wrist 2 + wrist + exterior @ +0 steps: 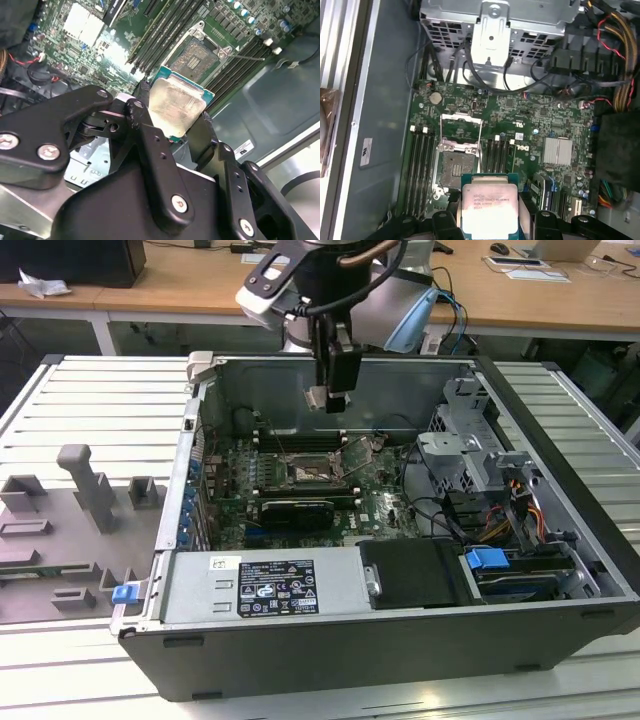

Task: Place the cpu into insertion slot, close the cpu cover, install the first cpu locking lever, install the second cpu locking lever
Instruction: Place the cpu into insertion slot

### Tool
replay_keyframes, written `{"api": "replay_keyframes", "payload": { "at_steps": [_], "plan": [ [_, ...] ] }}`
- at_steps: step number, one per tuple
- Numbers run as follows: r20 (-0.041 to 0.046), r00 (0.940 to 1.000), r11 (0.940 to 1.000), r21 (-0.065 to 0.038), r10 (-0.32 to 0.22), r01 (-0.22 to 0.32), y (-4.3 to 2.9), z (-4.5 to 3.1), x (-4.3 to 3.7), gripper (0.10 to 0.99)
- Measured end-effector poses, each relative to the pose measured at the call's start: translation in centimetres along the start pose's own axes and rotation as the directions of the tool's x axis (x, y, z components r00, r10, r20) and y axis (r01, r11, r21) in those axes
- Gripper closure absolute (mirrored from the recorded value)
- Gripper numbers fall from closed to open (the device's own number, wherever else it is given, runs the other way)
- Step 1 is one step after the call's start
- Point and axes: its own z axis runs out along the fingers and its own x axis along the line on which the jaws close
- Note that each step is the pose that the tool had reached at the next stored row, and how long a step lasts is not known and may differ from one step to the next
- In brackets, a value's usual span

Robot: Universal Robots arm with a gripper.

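My gripper (328, 392) hangs above the open computer case, shut on the cpu (318, 397). In both wrist views the cpu (175, 104) (489, 206) sits flat between the two black fingers (146, 131), with its silver-grey face toward the cameras. Below it on the green board lies the insertion slot (314, 470) (198, 56) (456, 171), a bare dark square. The cpu is well above the slot and apart from it. The cpu cover (461, 117) is swung open on its hinge beside the slot. A thin lever (246, 58) sticks out from the slot's edge.
Long black memory slots (420, 170) flank the socket. A black card (295, 510) lies just in front of it, and the labelled power supply (275, 585) in front of that. A metal drive cage (470, 440) and cables (520, 510) stand at the exterior view's right. Grey fixtures (85, 490) sit outside the case.
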Motion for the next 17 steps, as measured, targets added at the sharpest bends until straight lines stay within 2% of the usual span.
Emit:
{"api": "replay_keyframes", "payload": {
  "at_steps": [7,10,17],
  "plan": [
    [0.0026,0.9995,0.9995,0.0,0.033,-0.033,-0.02,0.19,0.0,0.545],
    [0.0078,0.9994,0.9994,0.0,0.034,-0.034,-0.04,0.45,0.0,0.545],
    [0.0094,0.9992,0.9992,-0.001,0.04,-0.04,-0.12,1.48,0.0,0.545]
  ]
}}
